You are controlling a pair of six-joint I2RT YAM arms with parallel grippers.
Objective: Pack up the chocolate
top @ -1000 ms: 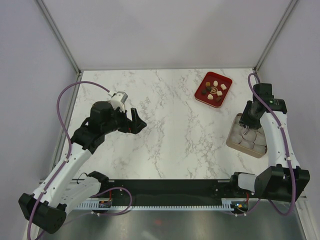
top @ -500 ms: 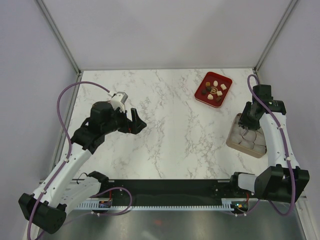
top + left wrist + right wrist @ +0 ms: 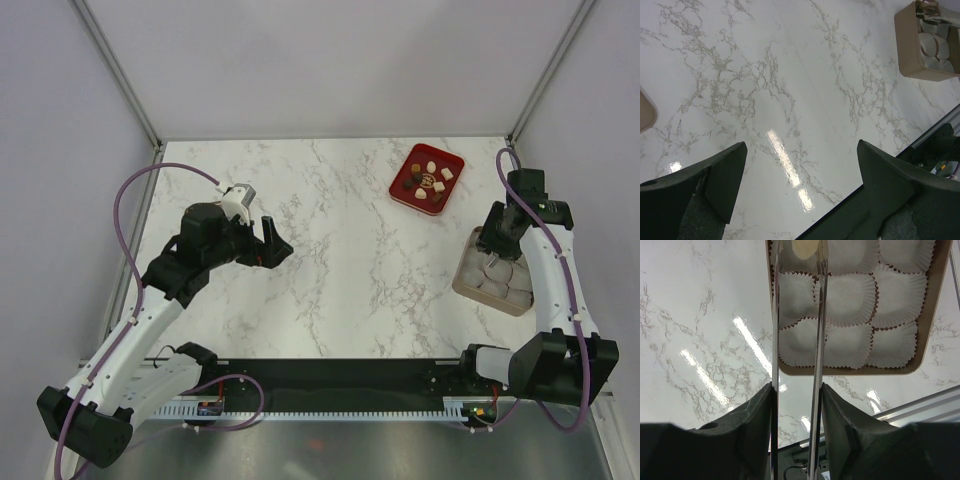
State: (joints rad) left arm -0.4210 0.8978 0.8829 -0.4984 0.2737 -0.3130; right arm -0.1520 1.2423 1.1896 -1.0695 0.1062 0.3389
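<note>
as our right gripper [image 3: 799, 252] eases half open over the box [image 3: 850, 371] at the table's [image 3: 330, 280] right edge, we leave a cream chocolate [image 3: 805, 246] loose in its paper cup [image 3: 796, 267].

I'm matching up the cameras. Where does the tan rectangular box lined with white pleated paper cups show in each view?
Top external: the tan rectangular box sits at the right edge of the table, near side.
Left wrist: upper right corner, cut off by the frame.
Right wrist: it fills the upper right, cut off at the top.
Shared landmark: the white marble table.
</note>
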